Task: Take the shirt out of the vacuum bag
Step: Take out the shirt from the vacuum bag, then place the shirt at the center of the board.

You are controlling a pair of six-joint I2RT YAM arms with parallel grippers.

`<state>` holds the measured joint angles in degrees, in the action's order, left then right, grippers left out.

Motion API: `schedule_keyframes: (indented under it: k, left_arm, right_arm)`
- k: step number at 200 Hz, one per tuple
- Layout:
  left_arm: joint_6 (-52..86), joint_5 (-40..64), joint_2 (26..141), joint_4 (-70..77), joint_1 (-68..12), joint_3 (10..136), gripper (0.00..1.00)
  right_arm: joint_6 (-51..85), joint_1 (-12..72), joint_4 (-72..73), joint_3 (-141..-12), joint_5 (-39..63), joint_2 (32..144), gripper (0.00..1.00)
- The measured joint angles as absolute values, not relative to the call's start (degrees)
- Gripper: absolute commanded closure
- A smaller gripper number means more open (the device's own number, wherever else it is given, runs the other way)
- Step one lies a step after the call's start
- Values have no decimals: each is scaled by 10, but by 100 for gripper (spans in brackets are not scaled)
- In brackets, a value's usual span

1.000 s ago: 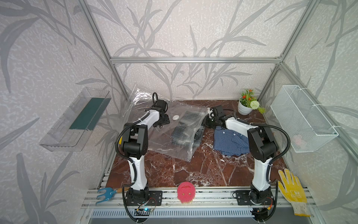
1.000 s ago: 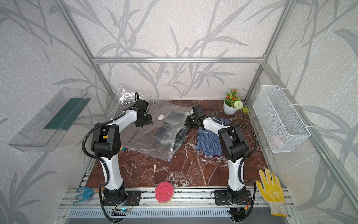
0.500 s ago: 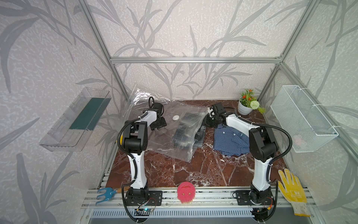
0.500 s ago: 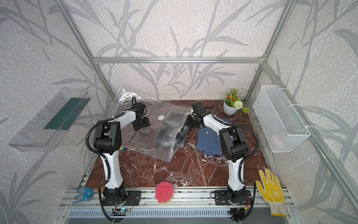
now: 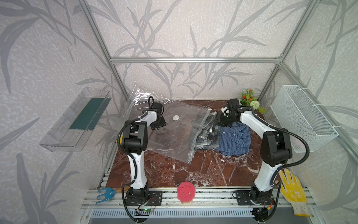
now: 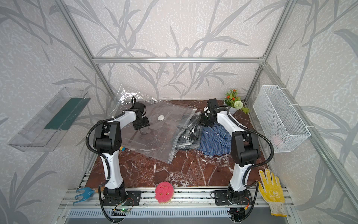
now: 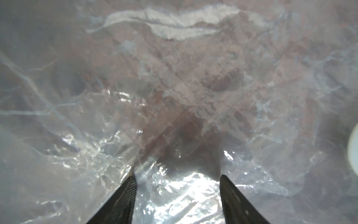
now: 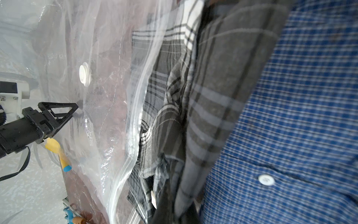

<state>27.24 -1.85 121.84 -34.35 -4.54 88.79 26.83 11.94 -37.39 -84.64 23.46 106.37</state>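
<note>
left pincer (image 7: 178,175) apart, tips on vacuum bag (image 5: 170,135) | right pincer (image 8: 177,209) clamped on plaid shirt (image 8: 213,97) at bag mouth

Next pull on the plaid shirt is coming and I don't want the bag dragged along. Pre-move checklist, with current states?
1. Right gripper shut on the plaid shirt: ok.
2. Left gripper down on the vacuum bag, jaws apart, tips on the film: ok. How firmly it pins the bag: cannot tell.
3. Bag mouth open at the zip strip, shirt passing through: ok.
4. Plaid shirt fully out: not ok, one edge still under the film.
5. Pull side free: not ok, the blue shirt lies against the plaid one and may drag.
6. Valve away from the left gripper: ok.
</note>
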Motion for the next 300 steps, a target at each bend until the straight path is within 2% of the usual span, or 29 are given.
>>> schedule_keyframes:
  k: [59,101,173,218,251,300]
  left_arm:
    - [273,-17,1218,-337,-40,887,33]
    - [277,-16,1218,-324,-37,884,44]
    - [277,-16,1213,-301,-36,872,42]
    - [277,-14,1213,-297,-36,871,42]
    - [277,-13,1213,-296,-36,871,42]
    - [277,-13,1213,-295,-36,871,41]
  right_arm:
    - [172,59,-474,-870,253,1053,100]
    - [121,7,-536,-891,258,1052,100]
    - [105,5,-587,-922,269,1026,100]
    - [88,-52,-595,-921,291,1014,100]
    - [68,-97,-594,-921,295,1041,100]
    - [30,-110,-592,-922,275,1114,100]
